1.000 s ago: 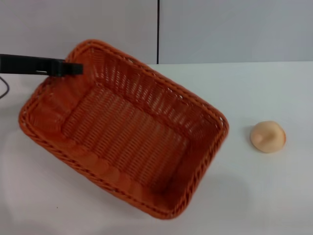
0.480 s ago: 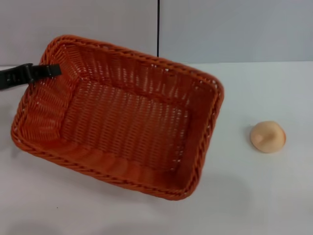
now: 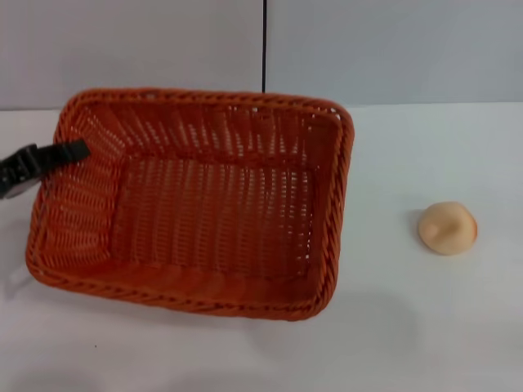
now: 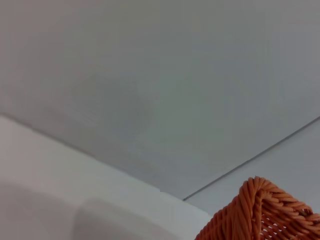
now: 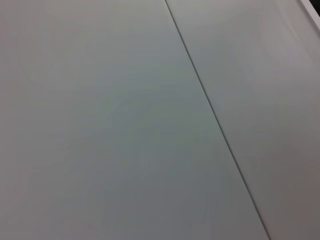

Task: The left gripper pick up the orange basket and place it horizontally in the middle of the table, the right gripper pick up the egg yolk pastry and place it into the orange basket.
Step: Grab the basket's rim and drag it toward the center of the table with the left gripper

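The orange basket (image 3: 204, 204) is held over the white table (image 3: 409, 335), left of centre, with its long side running left to right and its inside empty. My left gripper (image 3: 72, 151) reaches in from the left edge and is shut on the basket's left wall near the far corner; one black finger lies over the rim. A corner of the basket (image 4: 265, 212) shows in the left wrist view. The egg yolk pastry (image 3: 447, 228) sits alone on the table to the right of the basket, well apart from it. My right gripper is out of view.
A grey wall with a dark vertical seam (image 3: 264, 45) stands behind the table. Bare tabletop lies between the basket and the pastry and along the front edge. The right wrist view shows only wall panels.
The left gripper has swung the basket from a diagonal lie to nearly level, and its held corner has moved left and toward me. The pastry has stayed put.
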You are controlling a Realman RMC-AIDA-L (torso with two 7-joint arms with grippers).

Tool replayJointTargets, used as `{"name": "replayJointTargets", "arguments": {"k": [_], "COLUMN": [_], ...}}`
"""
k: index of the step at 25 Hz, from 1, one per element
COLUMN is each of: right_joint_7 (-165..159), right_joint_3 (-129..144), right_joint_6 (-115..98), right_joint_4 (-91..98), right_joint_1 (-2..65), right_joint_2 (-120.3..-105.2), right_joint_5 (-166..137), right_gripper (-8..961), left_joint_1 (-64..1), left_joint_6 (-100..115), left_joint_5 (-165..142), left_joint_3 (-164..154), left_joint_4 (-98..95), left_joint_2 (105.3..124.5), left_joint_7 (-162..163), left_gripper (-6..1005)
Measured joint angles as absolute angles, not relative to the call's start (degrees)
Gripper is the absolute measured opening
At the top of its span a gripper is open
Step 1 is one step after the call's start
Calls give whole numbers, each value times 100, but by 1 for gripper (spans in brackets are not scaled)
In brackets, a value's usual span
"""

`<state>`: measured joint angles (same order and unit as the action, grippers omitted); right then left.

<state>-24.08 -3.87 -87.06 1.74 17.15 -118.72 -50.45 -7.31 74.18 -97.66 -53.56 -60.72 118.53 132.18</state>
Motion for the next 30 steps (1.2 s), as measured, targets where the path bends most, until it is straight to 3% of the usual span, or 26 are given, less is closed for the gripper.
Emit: {"name": "replayJointTargets", "arguments": {"k": [26,29,30], "right_joint_7": [-2408,-2408,-2408], "right_joint_3": [-386,-387,-387], "right_joint_6": [-8553,-8533,-8531], "right_joint_4": [185,199,222], "right_joint_1": [1940,1949,1951], "right_joint_2": [-11865,-11864,-11860], "right_joint_5": [-5187,-5194,-5195], "right_gripper": [801,801,800], "left_joint_1": [-501,-587,-687], "left_joint_6": [7840,8038,8249], "left_joint_5": [-9529,-9576,-9622], "left_joint_3": [-5188,-5091,-5065], "left_joint_4": [-5463,-5501,-5510], "left_joint_2": [11794,11716,11598], "left_joint_7": [12693,12774,12859], "left_gripper": [281,431,481]}}
